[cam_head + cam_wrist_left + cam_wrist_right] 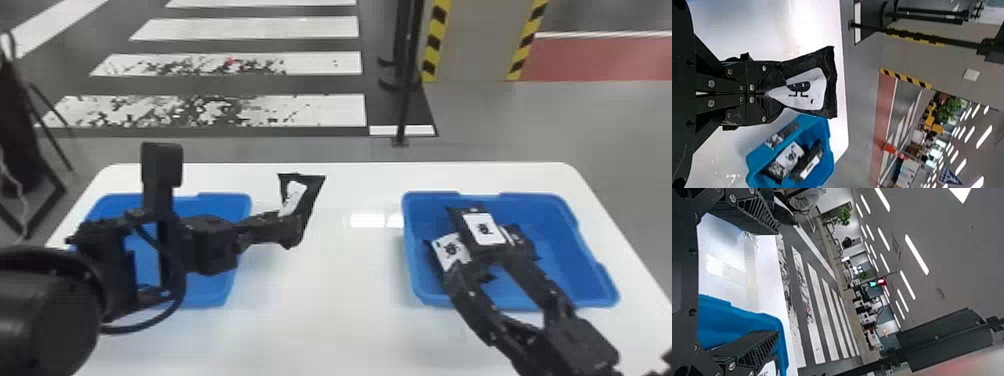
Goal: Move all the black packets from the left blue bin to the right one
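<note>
Black and glossy, a packet (315,192) with a white label (294,192) is pinched between the left gripper's (292,227) two fingers, which are pressed nearly together on one end of it. In the head view it is above the white table (330,320), between the two blue bins and nearer the left bin (245,202); its free end points away from the robot. The left wrist view shows the label lying along the packet, with a small dark figure printed on it.

The left arm (207,245) passes over the left bin and hides much of it, so whether any packets lie inside cannot be told.

The right gripper (480,267) is over the near part of the right bin (555,220), its fingers spread apart. In the right wrist view, too, a wide gap separates them, with nothing pinched between. Several black packets with white labels are in the right bin, among them one (482,227) toward the far side and another (450,250) near the left wall. They lie close together; the gripper partly covers the group, so their exact number is unclear.
</note>
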